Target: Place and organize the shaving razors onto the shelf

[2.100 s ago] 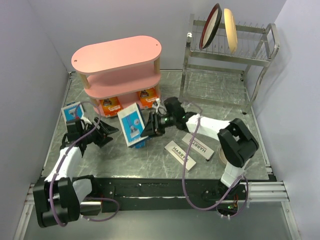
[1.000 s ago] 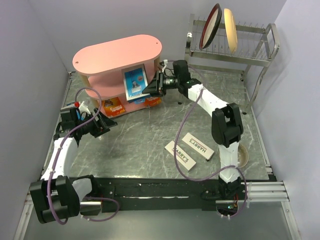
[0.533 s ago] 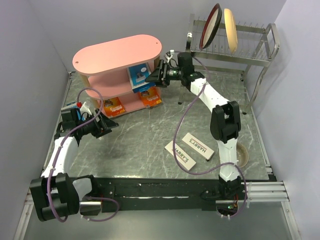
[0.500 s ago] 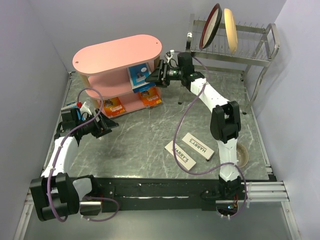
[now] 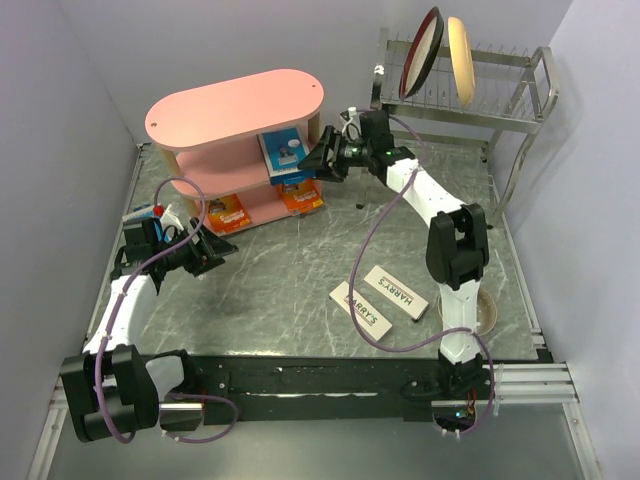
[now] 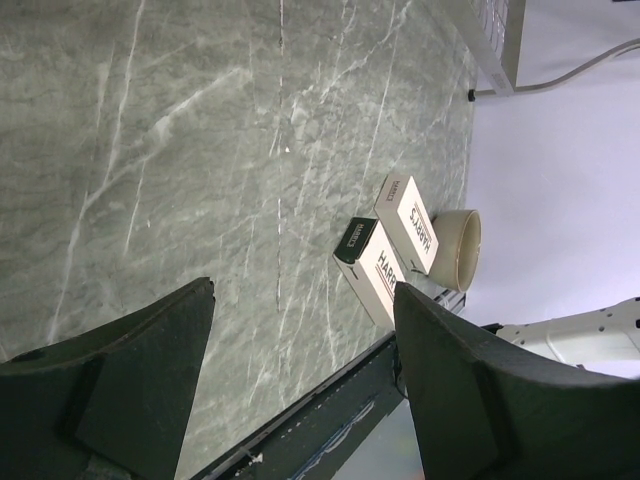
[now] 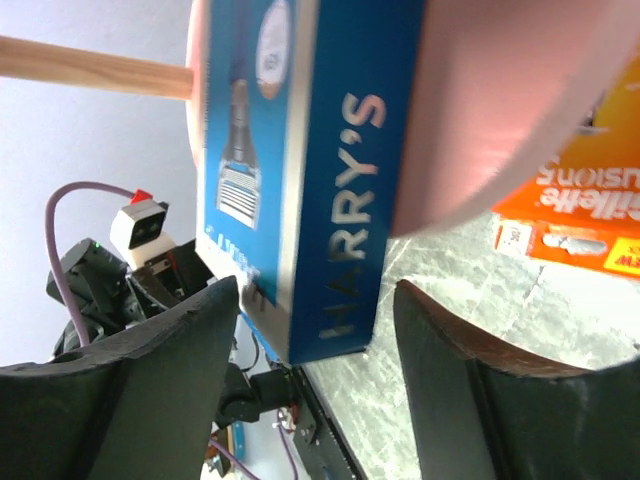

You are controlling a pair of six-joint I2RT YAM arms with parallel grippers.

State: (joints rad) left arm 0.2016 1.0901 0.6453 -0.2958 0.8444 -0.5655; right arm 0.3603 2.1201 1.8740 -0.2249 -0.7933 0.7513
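My right fingers [image 7: 130, 380] wide either side of blue pack [image 7: 300, 150] on shelf [image 5: 235, 105], no grip; left fingers [image 6: 120, 390] wide, empty. 2 boxes [image 5: 395, 291] look light, stiff: I'd pinch across narrow width.

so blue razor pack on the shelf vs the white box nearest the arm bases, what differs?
Colour: the blue pack is blue with a razor pictured; the white box is plain white with black lettering.
Place: the blue pack sits on the middle tier of the shelf; the white box is on the table.
Pose: both lie flat.
Both read HARRY'S.
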